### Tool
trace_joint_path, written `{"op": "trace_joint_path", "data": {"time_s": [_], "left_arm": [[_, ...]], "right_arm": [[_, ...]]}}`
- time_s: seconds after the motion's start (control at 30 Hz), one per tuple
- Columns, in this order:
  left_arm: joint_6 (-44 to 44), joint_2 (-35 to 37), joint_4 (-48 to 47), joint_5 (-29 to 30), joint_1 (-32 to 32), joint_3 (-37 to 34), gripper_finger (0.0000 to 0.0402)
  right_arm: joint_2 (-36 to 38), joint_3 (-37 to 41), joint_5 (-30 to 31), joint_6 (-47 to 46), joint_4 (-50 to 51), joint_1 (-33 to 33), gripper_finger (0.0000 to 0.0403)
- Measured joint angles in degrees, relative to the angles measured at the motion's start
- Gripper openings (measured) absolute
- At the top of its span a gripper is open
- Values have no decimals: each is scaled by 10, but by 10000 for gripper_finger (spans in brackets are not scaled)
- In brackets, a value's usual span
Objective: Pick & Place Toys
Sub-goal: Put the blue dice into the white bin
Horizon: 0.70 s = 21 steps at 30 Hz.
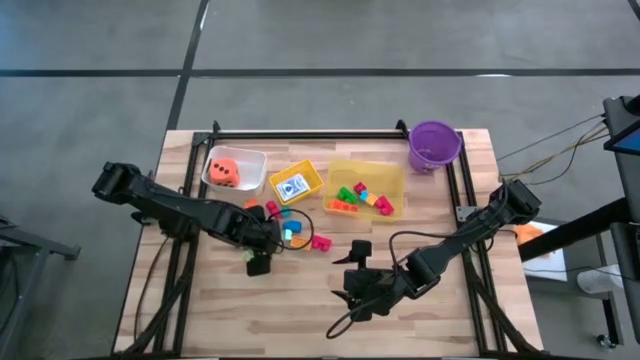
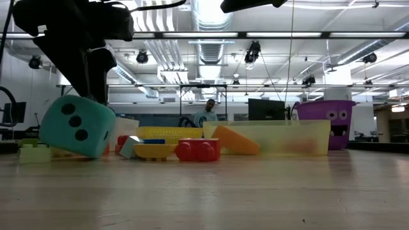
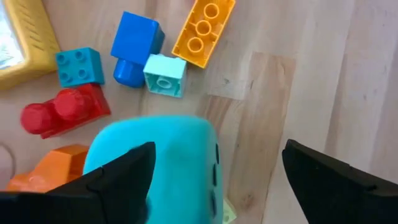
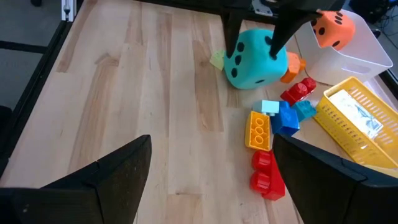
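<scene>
A teal dotted die (image 4: 255,59) stands tilted on the table, on its lower edge (image 2: 96,155), beside loose bricks. My left gripper (image 3: 214,180) is open above it, with its fingers on either side of the die (image 3: 155,162). The gripper hides the die in the high view (image 1: 262,255). My right gripper (image 4: 211,180) is open and empty over bare table toward the near edge (image 1: 352,272). An orange die (image 1: 225,170) lies in a white bin. The blue-white card box (image 1: 293,185) lies in a yellow basket. My left gripper comes at the teal die from above, pointing down. One finger (image 3: 121,180) lies over the die's side (image 3: 165,152), and I cannot tell whether it touches. The other finger (image 3: 329,180) stands clear of the die, with bare wood showing between them.
Loose bricks lie beside the die: red (image 4: 267,174), yellow (image 4: 259,130), blue (image 4: 286,118), another red (image 4: 298,90), orange (image 4: 292,65) and pale green (image 4: 216,59). A yellow bin (image 1: 390,180) holds several bricks. A purple bucket (image 1: 434,145) stands at the far right.
</scene>
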<state>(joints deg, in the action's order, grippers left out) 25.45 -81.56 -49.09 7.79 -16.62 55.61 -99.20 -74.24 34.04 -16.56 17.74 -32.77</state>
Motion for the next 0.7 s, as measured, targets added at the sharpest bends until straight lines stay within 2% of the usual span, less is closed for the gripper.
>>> {"op": "trace_joint_path", "data": {"time_s": [0.2, 0.43, 0.53, 0.7], "left_arm": [[-11, 1, -44, 9, 0, 29, 343], [12, 1, -113, 81, 3, 48, 343], [10, 1, -107, 71, 3, 48, 343], [-35, 0, -92, -5, 3, 40, 343]], "right_arm": [[0, 0, 0, 0, 0, 0, 331], [0, 0, 0, 0, 0, 0, 331], [0, 0, 0, 0, 0, 0, 331], [0, 1, 0, 0, 1, 0, 331]]}}
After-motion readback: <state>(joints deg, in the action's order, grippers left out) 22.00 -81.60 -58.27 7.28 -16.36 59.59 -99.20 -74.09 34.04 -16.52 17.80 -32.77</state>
